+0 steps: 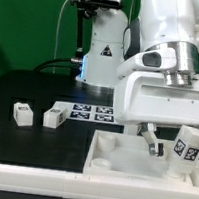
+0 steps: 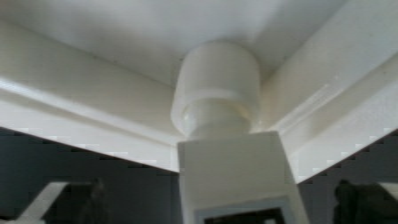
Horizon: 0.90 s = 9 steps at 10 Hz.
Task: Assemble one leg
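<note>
Wrist view, close up: one white leg (image 2: 222, 100) stands on end, its rounded tip set into an inside corner of the large white tray-like piece (image 2: 107, 60), whose raised walls meet around it. My fingers (image 2: 50, 200) show as pale strips at either edge of the picture. A dark gap lies between each one and the leg, so I read them as spread wide and holding nothing.

My judgement is that the step in hand is seating this leg in its corner. The tip looks entered, though I cannot tell how deep it sits. The next move calls for closing squarely on the leg's flat sides, bringing it upright, and turning or pressing it home without dragging the tray-like piece.

Exterior view: my arm reaches down over the tray-like piece, near that view's right. My hand does not hide the joint here: the leg's lower end shows in the corner, beside my fingers. This view alone shows the wider layout. On the dark counter (image 1: 42, 141) two spare legs (image 1: 23, 113) (image 1: 53, 115) sit well apart from me toward that view's left, just beside the marker board (image 1: 91, 112).
</note>
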Motion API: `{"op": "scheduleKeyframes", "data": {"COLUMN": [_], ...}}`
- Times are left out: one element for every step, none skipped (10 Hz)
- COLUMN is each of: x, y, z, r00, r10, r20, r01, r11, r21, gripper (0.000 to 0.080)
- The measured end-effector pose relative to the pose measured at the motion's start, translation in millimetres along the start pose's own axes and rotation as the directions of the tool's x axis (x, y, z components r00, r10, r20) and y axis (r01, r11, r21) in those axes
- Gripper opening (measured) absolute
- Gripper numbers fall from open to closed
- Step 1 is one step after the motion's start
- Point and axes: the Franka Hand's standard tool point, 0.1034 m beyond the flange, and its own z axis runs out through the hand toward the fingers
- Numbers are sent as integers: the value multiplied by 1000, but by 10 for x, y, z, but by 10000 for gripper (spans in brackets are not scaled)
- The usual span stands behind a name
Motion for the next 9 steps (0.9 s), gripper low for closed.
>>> {"op": "scheduleKeyframes", "data": {"x": [0,0,10,71,129,172,202,197,185], "y": [0,0,-2,2,25,29,5,11,4], "z": [0,0,-11,-76,-150,-193,-221,-216,-209], "r00": [1000,1000,1000,1000,1000,1000,999,999,999], "r10": [0,0,0,-3,-4,-5,-7,-6,-7], "r20": [0,0,0,-3,-1,11,38,32,37], "r01": [0,0,0,3,4,5,6,6,6], "r11": [1000,1000,1000,1000,1000,1000,1000,1000,1000], "r21": [0,0,0,-1,-2,2,12,9,11], "gripper": [649,649,649,649,649,649,649,649,649]}}
